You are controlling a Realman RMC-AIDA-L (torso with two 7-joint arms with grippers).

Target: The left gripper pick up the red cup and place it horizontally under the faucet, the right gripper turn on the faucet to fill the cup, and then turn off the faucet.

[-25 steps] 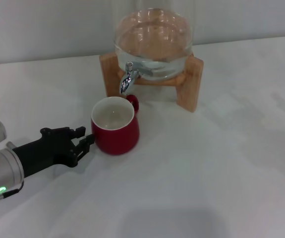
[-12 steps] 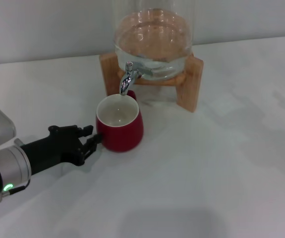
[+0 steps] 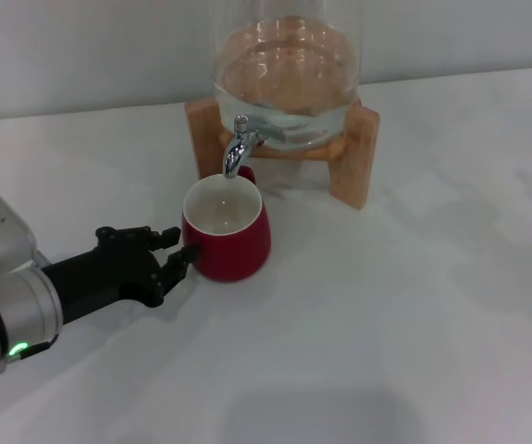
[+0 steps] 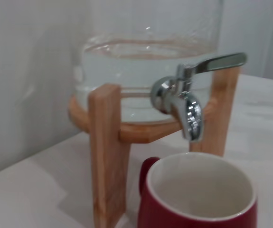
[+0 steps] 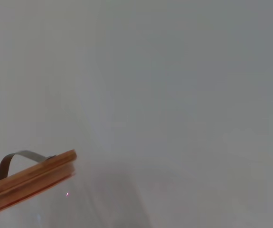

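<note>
Upright under the faucet (image 3: 239, 145), the red cup (image 3: 228, 242) sits touched by the left gripper (image 3: 179, 255), jaws' state unclear.

Head camera looks down and forward over the table (image 3: 414, 305), the jar (image 3: 286, 79) at the far side; left wrist camera sits low and close before the jar (image 4: 145, 80), facing it level, sharing faucet (image 4: 186, 102) and cup (image 4: 198, 194) with the head view; right wrist camera faces the wall, catching only the jar's lid (image 5: 29, 180).
</note>
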